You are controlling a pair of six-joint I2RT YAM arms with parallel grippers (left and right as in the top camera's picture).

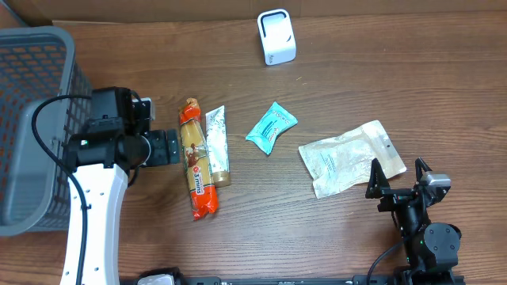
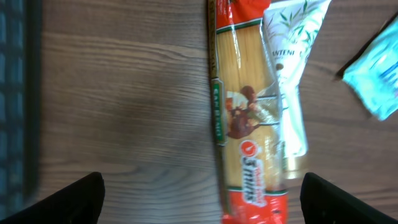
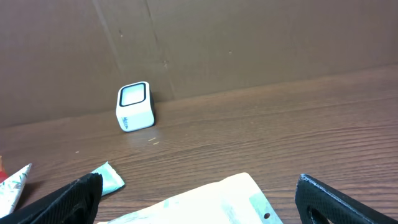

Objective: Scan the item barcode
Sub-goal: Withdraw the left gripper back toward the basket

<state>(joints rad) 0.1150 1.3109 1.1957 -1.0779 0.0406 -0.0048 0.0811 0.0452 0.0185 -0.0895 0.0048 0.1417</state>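
Note:
Several items lie on the wooden table: a long spaghetti pack [image 1: 198, 162] with red ends, a cream tube [image 1: 217, 146] touching its right side, a teal packet [image 1: 271, 127] and a white pouch [image 1: 348, 158]. The white barcode scanner [image 1: 276, 37] stands at the back. My left gripper [image 1: 168, 148] is open just left of the spaghetti pack. In the left wrist view the spaghetti pack [image 2: 245, 124] and the tube [image 2: 289, 81] lie between the wide-spread fingers of the left gripper [image 2: 202, 205], ungripped. My right gripper [image 1: 398, 178] is open and empty by the pouch's near edge.
A grey mesh basket [image 1: 32, 127] stands at the far left, close behind the left arm. A brown cardboard wall runs along the back of the table. In the right wrist view the scanner [image 3: 134, 107] faces me, with the pouch [image 3: 211, 202] and teal packet [image 3: 109, 177] in front.

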